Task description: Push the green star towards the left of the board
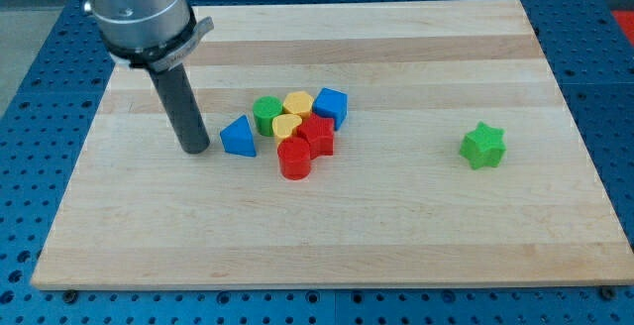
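The green star [483, 146] sits alone on the right part of the wooden board [396, 226]. My tip [195, 149] rests on the board at the view's left, far from the star. It stands just left of a blue triangle [238, 137], very close to it; I cannot tell if they touch.
A tight cluster lies right of the blue triangle: a green cylinder [266, 114], a yellow hexagon [298, 103], a yellow heart [286, 125], a blue block [332, 107], a red star [317, 134] and a red cylinder [295, 159].
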Controlling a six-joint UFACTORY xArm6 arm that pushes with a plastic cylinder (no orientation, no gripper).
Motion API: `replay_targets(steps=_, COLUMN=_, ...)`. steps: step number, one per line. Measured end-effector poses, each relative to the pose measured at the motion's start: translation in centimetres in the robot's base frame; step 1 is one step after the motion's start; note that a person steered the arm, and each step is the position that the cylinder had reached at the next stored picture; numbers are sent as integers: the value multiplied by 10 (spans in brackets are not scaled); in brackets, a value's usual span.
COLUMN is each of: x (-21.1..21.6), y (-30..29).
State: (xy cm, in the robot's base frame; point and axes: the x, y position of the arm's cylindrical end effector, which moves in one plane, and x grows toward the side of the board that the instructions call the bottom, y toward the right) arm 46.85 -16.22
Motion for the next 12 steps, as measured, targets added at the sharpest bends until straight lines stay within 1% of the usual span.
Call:
replay_targets(steps=2, x=3, y=8)
replay_targets(steps=3, x=3, y=30)
replay_targets(steps=6, x=6, y=22)
replay_targets(steps=8, x=6, y=27)
replay_targets(steps=9, x=42, y=27)
replay_targets(steps=10, x=102, y=35)
replay_targets(steps=11, x=144, y=61)
replay_targets(steps=12, x=150, y=110)
